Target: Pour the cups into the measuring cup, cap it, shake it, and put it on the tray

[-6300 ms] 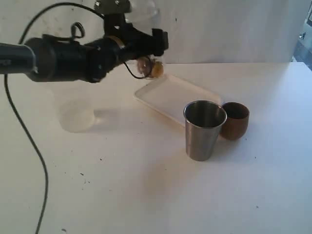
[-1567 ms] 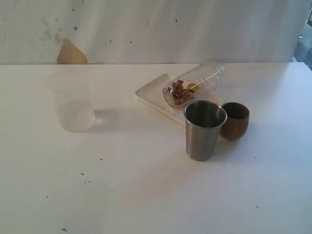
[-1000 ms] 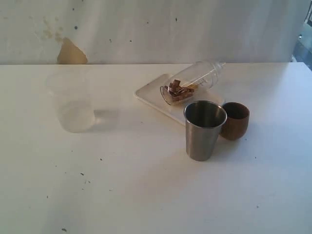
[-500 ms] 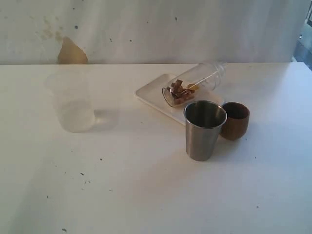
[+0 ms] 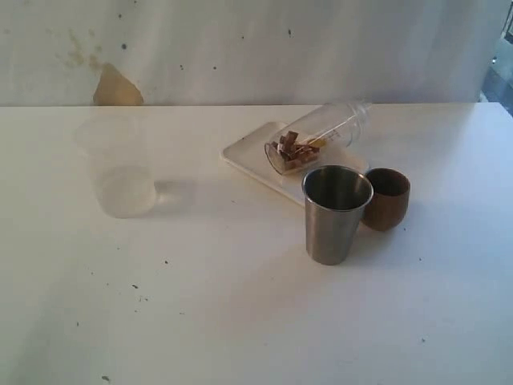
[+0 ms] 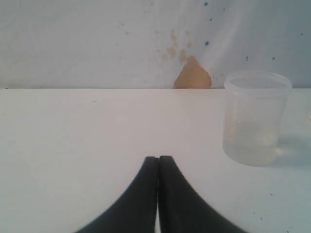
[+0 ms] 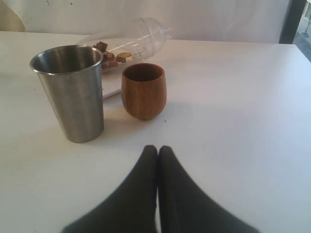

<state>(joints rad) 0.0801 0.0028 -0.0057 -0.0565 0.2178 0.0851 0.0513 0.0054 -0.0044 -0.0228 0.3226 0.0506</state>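
Observation:
The clear measuring cup (image 5: 317, 138) lies on its side on the white tray (image 5: 248, 156), capped with a domed lid, with brown pieces and a yellowish bit inside. The steel tumbler (image 5: 335, 215) stands upright in front of the tray, with the brown wooden cup (image 5: 389, 199) upright beside it. No gripper shows in the exterior view. My left gripper (image 6: 158, 158) is shut on nothing, low over bare table. In the right wrist view my gripper (image 7: 158, 148) is shut and empty, a short way from the wooden cup (image 7: 144, 92), the tumbler (image 7: 73, 94) and the lying measuring cup (image 7: 131, 41).
A frosted plastic cup (image 5: 120, 172) stands alone at the left, also seen from the left wrist as the frosted cup (image 6: 253, 119). A pale wall with a brown stain (image 5: 116, 87) runs behind the white table (image 5: 240, 321).
The left arm that held the measuring cup above the tray has left the exterior view. The cup now lies on the tray and has rocked slightly over the last second.

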